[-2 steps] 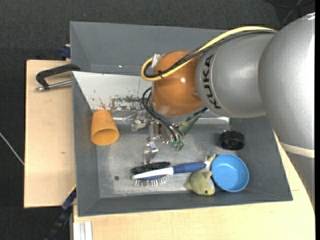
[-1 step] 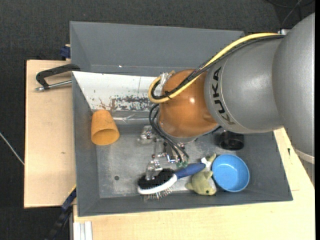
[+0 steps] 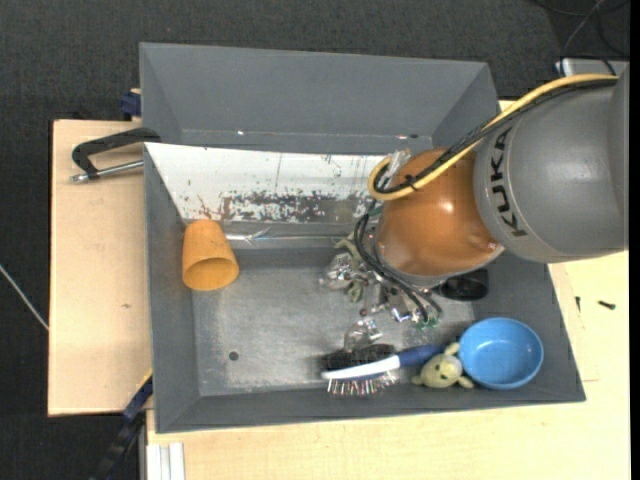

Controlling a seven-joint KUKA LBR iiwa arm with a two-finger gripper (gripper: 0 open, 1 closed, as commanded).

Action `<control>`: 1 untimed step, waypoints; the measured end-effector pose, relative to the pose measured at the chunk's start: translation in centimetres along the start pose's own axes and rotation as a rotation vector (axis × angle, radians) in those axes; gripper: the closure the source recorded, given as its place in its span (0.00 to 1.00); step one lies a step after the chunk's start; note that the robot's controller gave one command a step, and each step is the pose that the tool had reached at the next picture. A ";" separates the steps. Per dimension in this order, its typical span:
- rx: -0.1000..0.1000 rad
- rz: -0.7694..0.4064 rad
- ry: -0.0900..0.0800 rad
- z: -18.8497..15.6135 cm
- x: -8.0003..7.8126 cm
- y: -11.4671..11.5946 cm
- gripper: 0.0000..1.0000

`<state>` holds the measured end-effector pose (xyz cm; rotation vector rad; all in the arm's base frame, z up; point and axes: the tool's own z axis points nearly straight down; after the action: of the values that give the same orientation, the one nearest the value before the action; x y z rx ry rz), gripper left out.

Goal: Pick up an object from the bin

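Though loose, one cup (image 3: 208,256), one bowl (image 3: 500,353), one brush (image 3: 362,370).

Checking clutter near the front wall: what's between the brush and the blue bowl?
In the camera view, a small pale-yellow toy figure lies between the brush and the blue bowl.

An orange cup (image 3: 208,255) is seen at the left of the frame, laid on its side with its wider, open end turned toward the lower edge. At the lower right a blue bowl (image 3: 500,352) is set upright. A small pale yellow toy figure (image 3: 440,370) is pressed against the bowl's left side. A brush (image 3: 365,368) with white and dark bristles and a blue handle is laid at the lower centre, the handle pointed right toward the toy. A small black thing (image 3: 465,288) is partly hidden above the bowl; its kind cannot be told. Dark carpet (image 3: 300,8) is spread across the upper frame.
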<state>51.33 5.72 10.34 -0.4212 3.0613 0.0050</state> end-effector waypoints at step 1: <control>-0.003 -0.224 0.041 -8.5 2.0 -9.0 0.00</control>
<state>51.36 -3.60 18.73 -0.7702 3.0343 -0.0083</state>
